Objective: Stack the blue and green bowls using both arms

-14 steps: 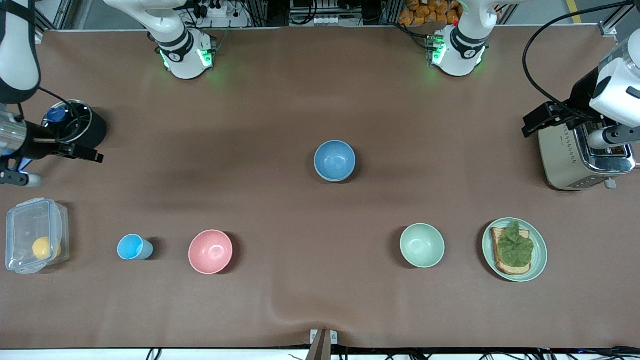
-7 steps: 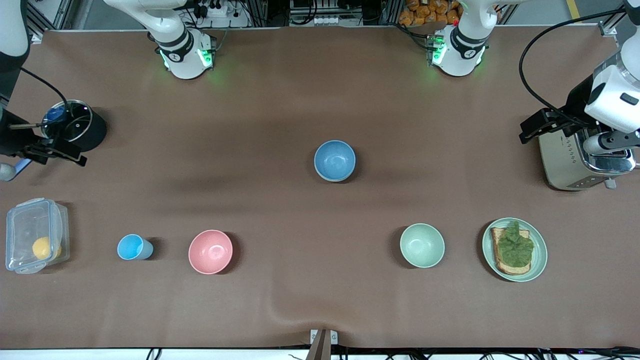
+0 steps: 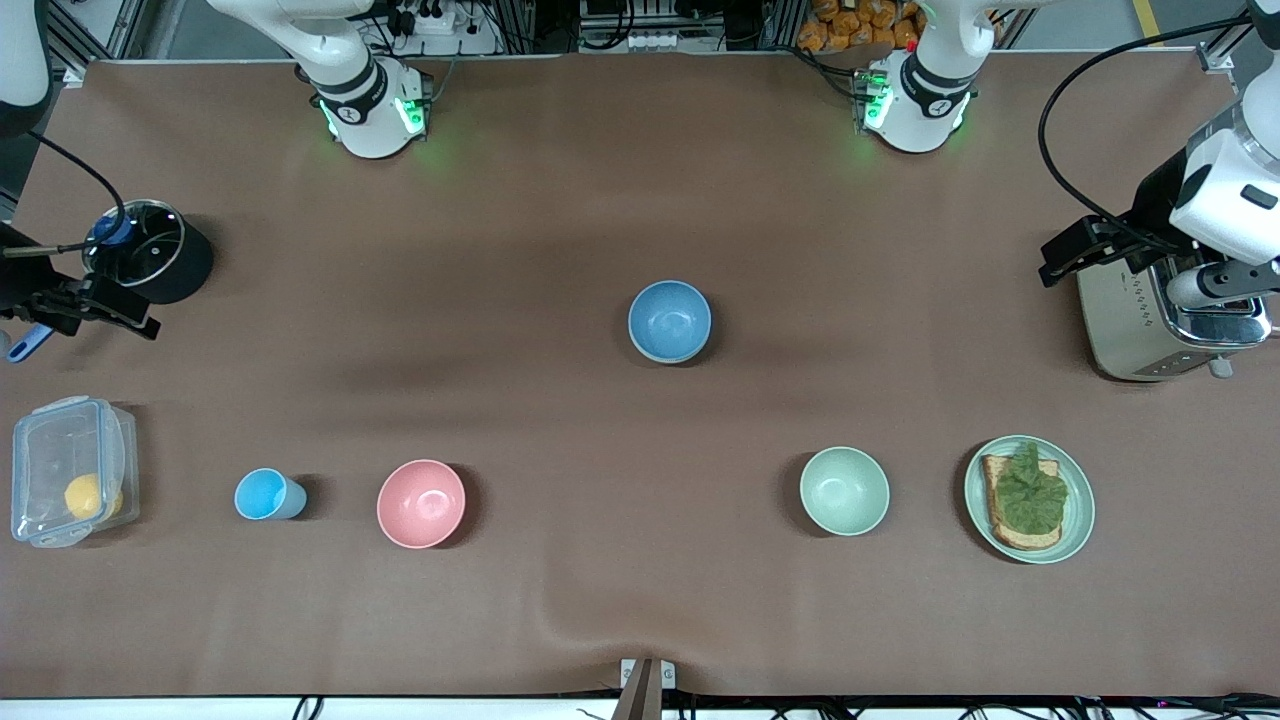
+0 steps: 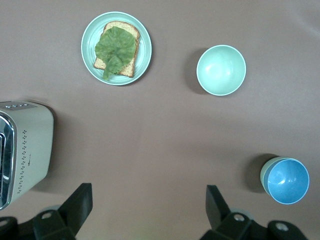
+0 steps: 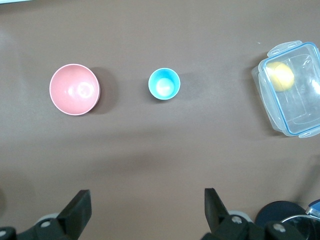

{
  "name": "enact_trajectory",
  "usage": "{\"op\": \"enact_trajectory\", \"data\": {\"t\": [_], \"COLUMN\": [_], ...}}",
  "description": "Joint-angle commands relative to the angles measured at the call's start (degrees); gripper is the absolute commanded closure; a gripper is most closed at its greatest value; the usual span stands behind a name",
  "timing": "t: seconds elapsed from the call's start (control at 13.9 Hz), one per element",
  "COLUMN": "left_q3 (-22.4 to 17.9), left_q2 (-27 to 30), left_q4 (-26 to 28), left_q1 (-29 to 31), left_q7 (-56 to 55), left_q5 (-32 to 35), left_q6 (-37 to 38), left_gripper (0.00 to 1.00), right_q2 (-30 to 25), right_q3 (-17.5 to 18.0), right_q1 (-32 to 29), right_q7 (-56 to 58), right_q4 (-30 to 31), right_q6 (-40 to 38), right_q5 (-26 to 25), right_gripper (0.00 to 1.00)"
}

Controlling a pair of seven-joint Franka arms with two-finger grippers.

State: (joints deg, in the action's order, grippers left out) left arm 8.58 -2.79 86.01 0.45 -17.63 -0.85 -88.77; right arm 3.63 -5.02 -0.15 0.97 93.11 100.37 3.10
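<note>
Dial: laid flat on the table, 12 toward the robots' bases, 3 toward the left arm's end, 6 toward the front camera
Left fingers: spread wide with nothing between them, bare tabletop showing in the gap of the left gripper [image 4: 147,200]
Right fingers: also wide and holding nothing, the right gripper [image 5: 145,202] looking down on bare cloth
What just changed, right side: over the last second the right gripper has slid out toward 9, away from the middle, and now hangs at the table's edge, at about 7 o'clock of the black pot [image 3: 150,250]
What just changed, left side: the left gripper has barely moved and is at rest, up in the air by the toaster [image 3: 1150,320], at its 10 o'clock corner
Bowls: neither has shifted; the blue bowl [image 3: 669,321] sits upright near the table's centre, and a second green bowl [image 3: 844,490] stands well apart at its 5 o'clock, just beside the plate [image 3: 1080,520] of toast and lettuce
Meaning for the task: from where I stand the blue bowl is already stacked in a green bowl, and both hands are out at the ends, far from either bowl
Arm pose, left: reaching out to the 3 o'clock end, wrist high, camera looking straight down
Arm pose, right: stretched to the 9 o'clock end, wrist likewise pointed down
Bystanders: the pink bowl [image 3: 421,503], blue cup [image 3: 262,494] and clear box [image 3: 60,470] line up along 7 to 8 o'clock
</note>
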Motion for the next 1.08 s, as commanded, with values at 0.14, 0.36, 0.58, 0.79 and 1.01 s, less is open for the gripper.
{"op": "enact_trajectory", "data": {"t": [0.14, 0.36, 0.58, 0.79, 1.01], "left_q3": [0.38, 0.38, 0.38, 0.38, 0.82], "left_q2": [1.47, 2.00, 2.09, 1.04, 1.03], "left_q4": [0.75, 0.22, 0.30, 0.22, 0.56], "left_q1": [0.34, 0.51, 0.51, 0.25, -0.10], "left_q7": [1.10, 1.19, 1.10, 1.10, 0.93], "left_q5": [1.38, 1.38, 1.38, 1.29, 1.46], "left_q6": [-0.88, -0.35, -0.17, -0.61, -2.62], "left_gripper": [0.00, 0.00, 0.00, 0.00, 0.00], "right_q2": [-1.26, -1.08, -1.43, -1.61, -1.52], "right_q3": [1.68, 3.35, 3.79, 4.75, 5.29], "right_q1": [-0.99, -1.52, -1.61, -2.66, -2.66], "right_q7": [0.52, -0.09, 0.08, 0.34, 0.25], "right_q4": [-0.48, -0.57, -2.14, -3.90, -3.99], "right_q6": [1.05, 4.57, 2.91, -2.72, -2.55], "right_q5": [-2.13, -4.07, -4.24, -3.10, -3.71], "right_gripper": [0.00, 0.00, 0.00, 0.00, 0.00]}}
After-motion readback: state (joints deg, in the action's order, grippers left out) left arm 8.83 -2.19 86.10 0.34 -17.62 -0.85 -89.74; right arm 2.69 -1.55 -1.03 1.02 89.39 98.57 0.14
